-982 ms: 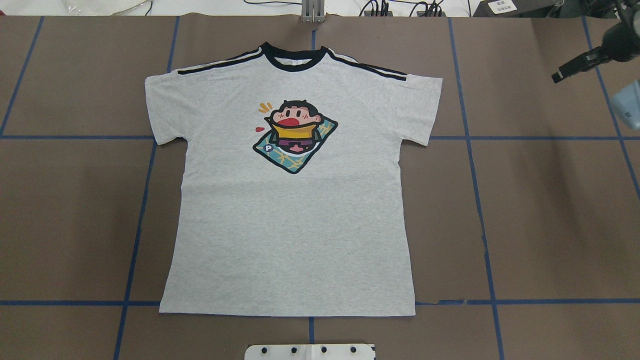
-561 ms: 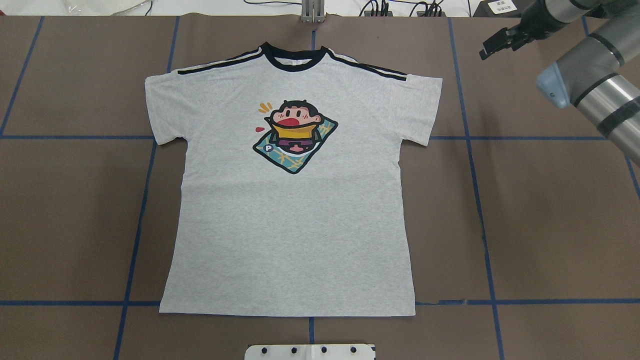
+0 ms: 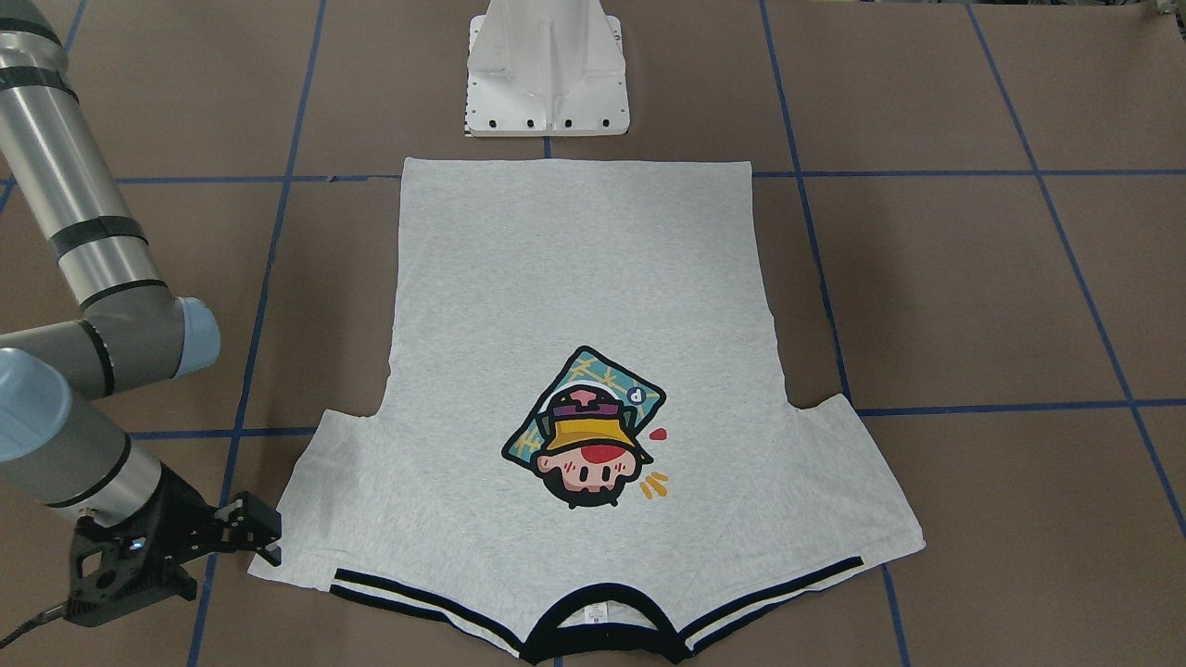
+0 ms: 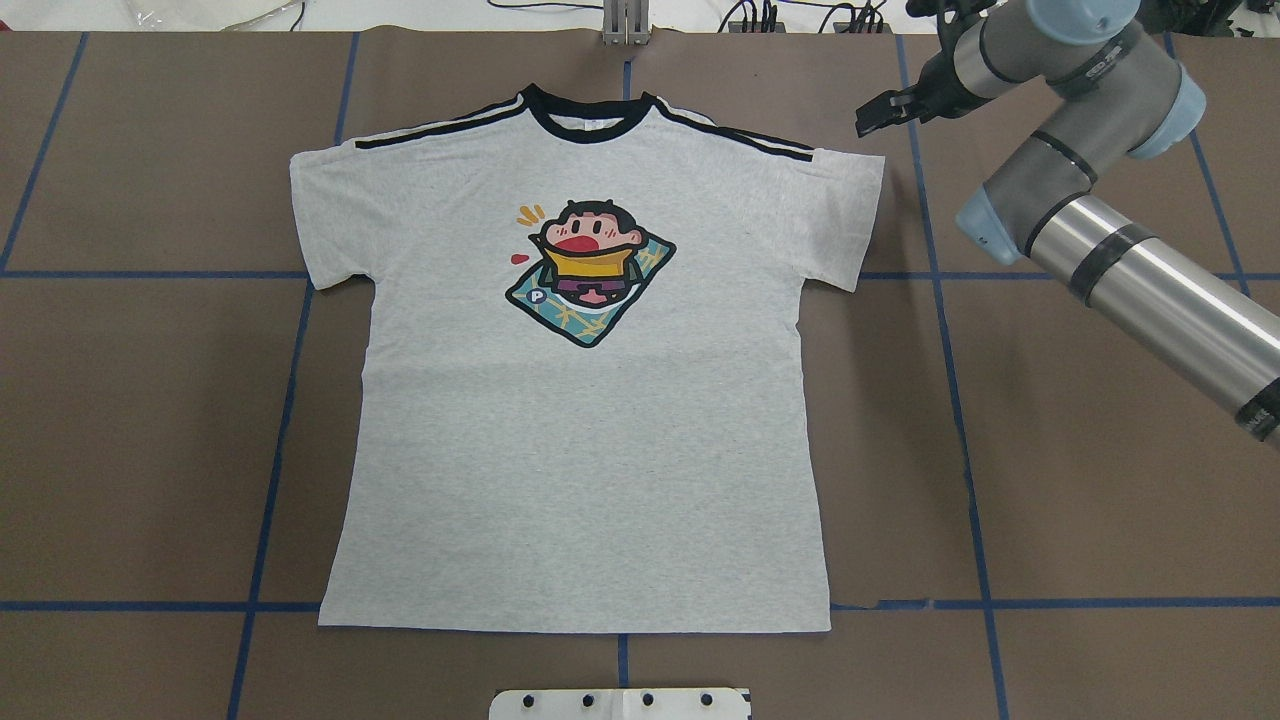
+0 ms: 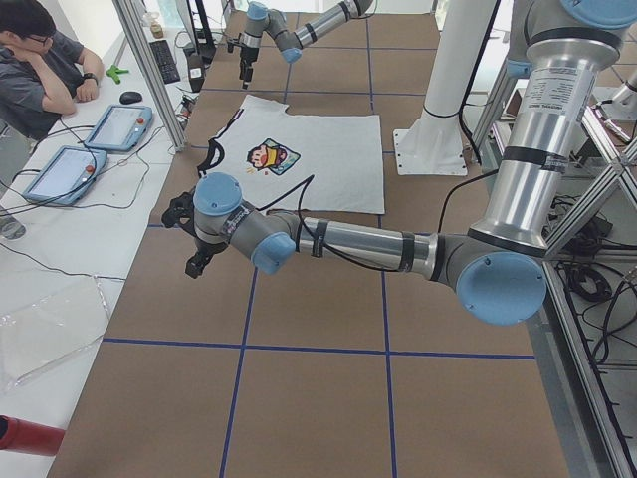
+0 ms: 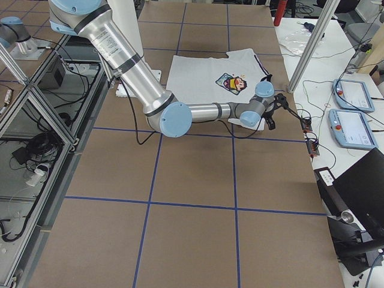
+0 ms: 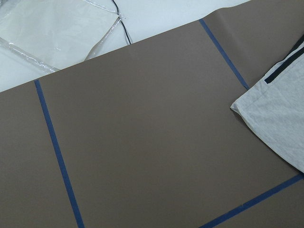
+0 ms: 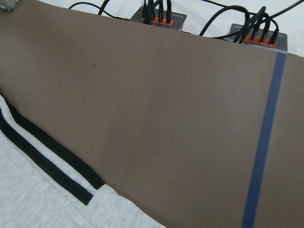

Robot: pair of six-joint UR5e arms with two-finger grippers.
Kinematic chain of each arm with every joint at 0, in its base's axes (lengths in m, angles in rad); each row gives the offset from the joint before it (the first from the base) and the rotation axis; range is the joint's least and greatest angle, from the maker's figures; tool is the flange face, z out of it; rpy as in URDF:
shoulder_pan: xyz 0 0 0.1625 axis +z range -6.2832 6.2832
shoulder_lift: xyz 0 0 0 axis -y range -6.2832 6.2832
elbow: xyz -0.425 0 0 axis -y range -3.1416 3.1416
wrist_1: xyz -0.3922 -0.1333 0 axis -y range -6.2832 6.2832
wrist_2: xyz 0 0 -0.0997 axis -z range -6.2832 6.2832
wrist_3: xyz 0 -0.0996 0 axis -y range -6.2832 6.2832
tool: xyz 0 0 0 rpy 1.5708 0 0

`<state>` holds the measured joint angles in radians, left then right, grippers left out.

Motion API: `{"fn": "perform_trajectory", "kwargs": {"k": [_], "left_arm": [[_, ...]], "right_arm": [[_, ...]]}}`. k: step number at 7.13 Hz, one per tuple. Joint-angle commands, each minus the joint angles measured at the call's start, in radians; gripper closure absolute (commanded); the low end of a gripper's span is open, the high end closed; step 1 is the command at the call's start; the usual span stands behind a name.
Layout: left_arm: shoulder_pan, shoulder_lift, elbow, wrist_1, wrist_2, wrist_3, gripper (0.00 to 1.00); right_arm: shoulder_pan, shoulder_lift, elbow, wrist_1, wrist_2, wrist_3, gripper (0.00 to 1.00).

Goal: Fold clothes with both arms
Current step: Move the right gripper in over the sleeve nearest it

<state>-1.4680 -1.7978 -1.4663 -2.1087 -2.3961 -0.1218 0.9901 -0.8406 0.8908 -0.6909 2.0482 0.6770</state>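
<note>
The light grey T-shirt (image 4: 585,440) lies flat and print-up on the brown table, black collar (image 4: 585,125) at the far edge. It also shows in the front view (image 3: 574,306). My right gripper (image 4: 872,117) hovers just beyond the far corner of the shirt's right sleeve (image 4: 845,215), apart from it. In the front view the right gripper (image 3: 267,542) looks open and empty. My left gripper (image 5: 192,267) shows only in the left side view, over bare table away from the left sleeve (image 7: 280,118); I cannot tell whether it is open or shut.
The white pedestal base (image 3: 547,74) stands at the shirt's hem side. Power strips with cables (image 8: 159,16) and a clear plastic sheet (image 7: 57,33) lie beyond the far edge. An operator (image 5: 40,60) sits by two teach pendants (image 5: 114,124).
My right arm has swung in from the right edge, leftward, bringing its gripper close to the far corner of the right sleeve. The shirt has not moved.
</note>
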Motion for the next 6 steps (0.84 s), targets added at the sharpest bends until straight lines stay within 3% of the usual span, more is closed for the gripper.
{"fn": "perform_trajectory", "kwargs": {"k": [1, 6], "left_arm": [[0.000, 0.000, 0.000, 0.000, 0.000, -0.002, 0.00], [0.002, -0.012, -0.008, 0.000, -0.003, -0.056, 0.00]], "right_arm": [[-0.039, 0.012, -0.021, 0.008, -0.042, 0.027, 0.02], [-0.048, 0.003, -0.036, 0.001, -0.071, 0.027, 0.05]]}}
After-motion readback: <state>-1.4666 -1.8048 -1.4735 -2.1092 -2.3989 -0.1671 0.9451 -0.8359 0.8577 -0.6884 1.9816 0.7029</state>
